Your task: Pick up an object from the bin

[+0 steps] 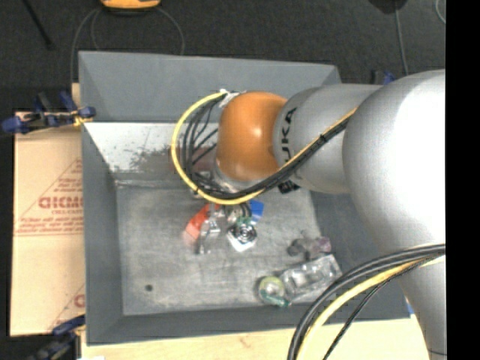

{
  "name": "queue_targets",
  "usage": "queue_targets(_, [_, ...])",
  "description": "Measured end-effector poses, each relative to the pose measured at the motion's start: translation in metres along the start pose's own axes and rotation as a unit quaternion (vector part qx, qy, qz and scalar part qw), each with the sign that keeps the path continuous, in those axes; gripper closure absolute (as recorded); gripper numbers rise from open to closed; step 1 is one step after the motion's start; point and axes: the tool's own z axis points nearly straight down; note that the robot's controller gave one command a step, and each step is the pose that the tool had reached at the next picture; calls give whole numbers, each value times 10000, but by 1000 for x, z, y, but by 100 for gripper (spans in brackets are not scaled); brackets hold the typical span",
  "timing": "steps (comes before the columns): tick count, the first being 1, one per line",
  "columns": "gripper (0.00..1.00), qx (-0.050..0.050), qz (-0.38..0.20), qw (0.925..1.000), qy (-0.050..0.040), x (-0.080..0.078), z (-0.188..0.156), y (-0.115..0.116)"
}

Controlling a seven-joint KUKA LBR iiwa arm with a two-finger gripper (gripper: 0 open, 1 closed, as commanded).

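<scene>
Nearest, at five o'clock of the bin (101, 223): a clear plastic piece with a green end (274, 289), beside a clear wrapper (315, 268). Just beyond, a small purple-grey lump (307, 244). Further in, at the centre: the gripper (212, 235), low among a tight cluster. Orange-red piece (196, 223) at its nine o'clock, shiny silver thing (242, 236) at three, blue scrap (256, 209) at two. Cannot tell whether released or clenched, nor which piece is meant. Looks like the grasping step; calls next for clamping one piece and lifting straight up.
</scene>
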Motion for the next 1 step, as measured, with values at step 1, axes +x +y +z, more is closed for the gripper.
queue_targets(1, [100,-9,-7,10000,-69,-4,-5,3])
